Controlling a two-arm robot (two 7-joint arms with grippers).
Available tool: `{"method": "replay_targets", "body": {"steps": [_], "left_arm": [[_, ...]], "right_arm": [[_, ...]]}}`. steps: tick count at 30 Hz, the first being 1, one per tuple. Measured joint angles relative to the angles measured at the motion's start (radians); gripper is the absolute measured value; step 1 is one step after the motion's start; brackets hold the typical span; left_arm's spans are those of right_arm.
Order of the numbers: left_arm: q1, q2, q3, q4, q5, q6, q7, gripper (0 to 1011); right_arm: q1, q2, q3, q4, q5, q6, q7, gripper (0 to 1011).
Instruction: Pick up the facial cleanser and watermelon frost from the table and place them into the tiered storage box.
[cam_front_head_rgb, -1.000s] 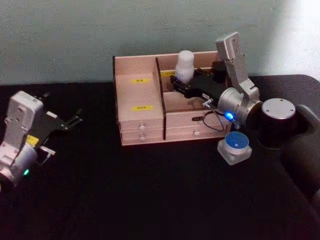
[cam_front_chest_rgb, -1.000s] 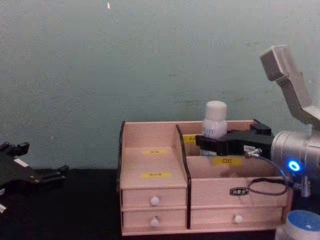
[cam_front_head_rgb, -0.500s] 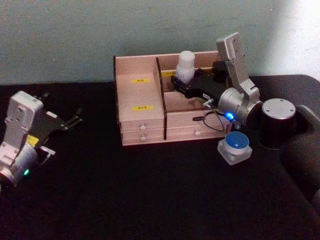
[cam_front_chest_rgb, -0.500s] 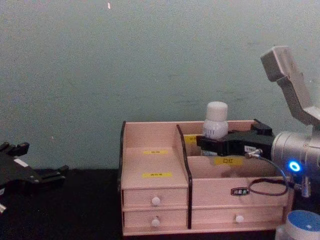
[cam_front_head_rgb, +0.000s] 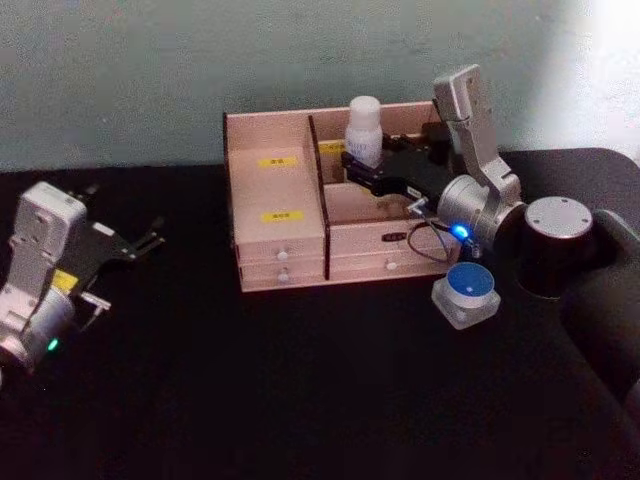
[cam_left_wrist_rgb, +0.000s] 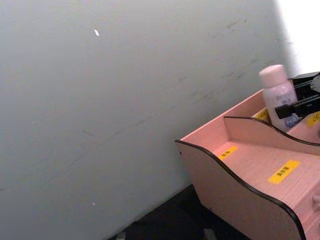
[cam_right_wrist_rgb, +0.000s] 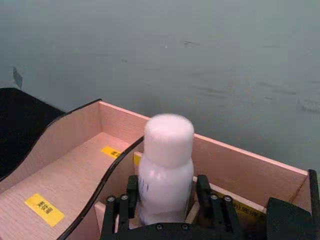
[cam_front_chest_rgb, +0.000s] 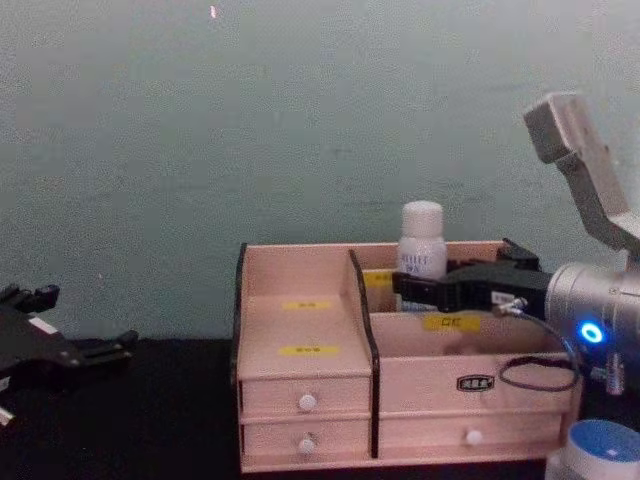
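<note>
My right gripper is opening around a white bottle with a rounded cap, the facial cleanser. The bottle stands upright in the back right compartment of the tiered storage box. In the right wrist view the black fingers stand open on both sides of the bottle. From the chest the bottle rises above the box's back wall. A small clear jar with a blue lid, the watermelon frost, sits on the table right of the box. My left gripper rests open at the far left.
The black table runs wide in front of the box. A grey-green wall stands close behind it. My right arm's elbow joint sits just right of the blue-lidded jar. The box has two rows of white-knobbed drawers facing me.
The right gripper has opened wider around the bottle. The left arm has stayed put.
</note>
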Motion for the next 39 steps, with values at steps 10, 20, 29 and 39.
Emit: {"method": "replay_targets", "body": {"steps": [10, 20, 29, 39], "left_arm": [[0.0, 0.0, 0.0, 0.0, 0.0, 0.0, 0.0, 1001], [0.0, 0.0, 0.0, 0.0, 0.0, 0.0, 0.0, 1001], [0.0, 0.0, 0.0, 0.0, 0.0, 0.0, 0.0, 1001], [0.0, 0.0, 0.0, 0.0, 0.0, 0.0, 0.0, 1002]], "right_arm": [[0.0, -0.001, -0.001, 0.0, 0.0, 0.0, 0.001, 990], [0.0, -0.001, 0.0, 0.0, 0.0, 0.0, 0.001, 1000], [-0.008, 0.004, 0.002, -0.02, 0.0, 0.001, 0.001, 1000], [-0.047, 0.02, 0.018, -0.112, 0.006, 0.005, -0.009, 1000]]}}
